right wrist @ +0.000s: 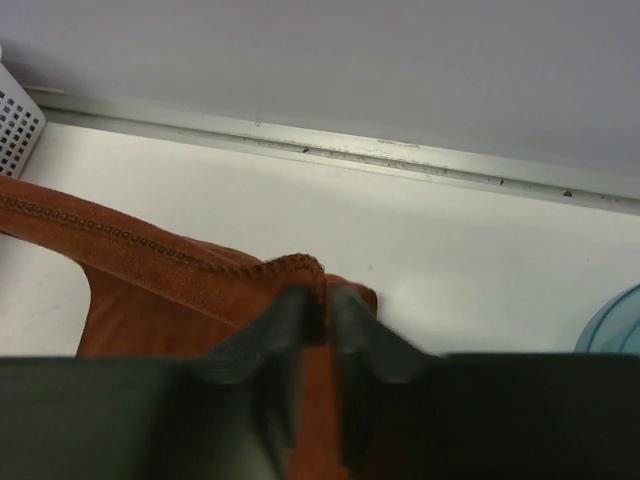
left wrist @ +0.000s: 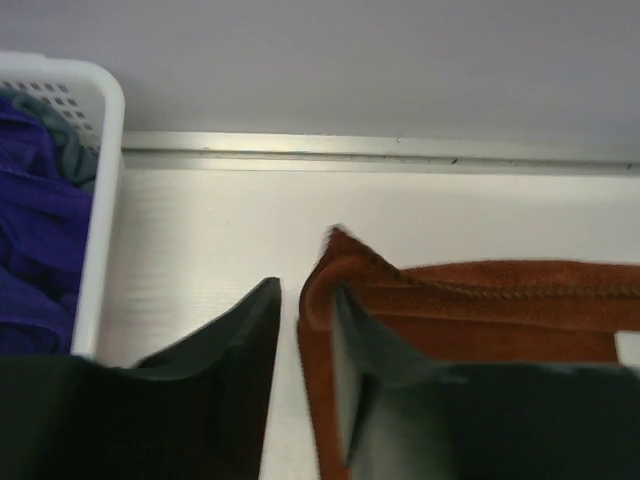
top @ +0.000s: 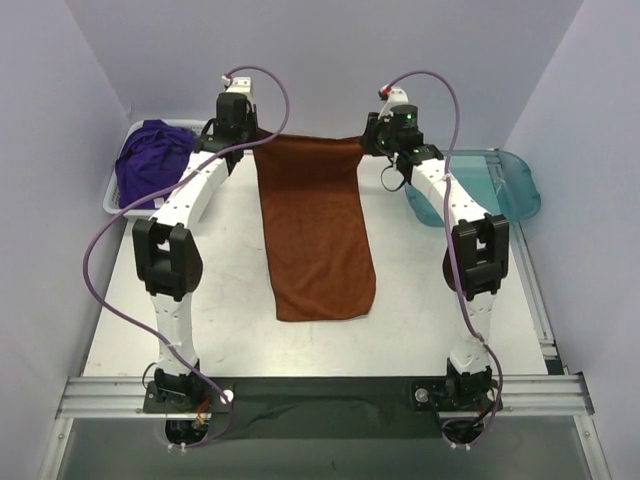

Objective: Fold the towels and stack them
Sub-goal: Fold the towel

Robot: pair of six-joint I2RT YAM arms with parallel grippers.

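We saw the rust-orange towel lying lengthwise down the middle of the tabletop. The right gripper pinched its far right corner, jaws tight on the cloth. The left gripper stood narrowly parted around the far left corner, with bare tabletop showing in the gap. The purple towels sat in the white basket at the tabletop's far left corner.

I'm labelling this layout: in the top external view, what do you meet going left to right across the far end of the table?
White basket holding purple towels → left gripper → rust-orange towel → right gripper → translucent teal tray.
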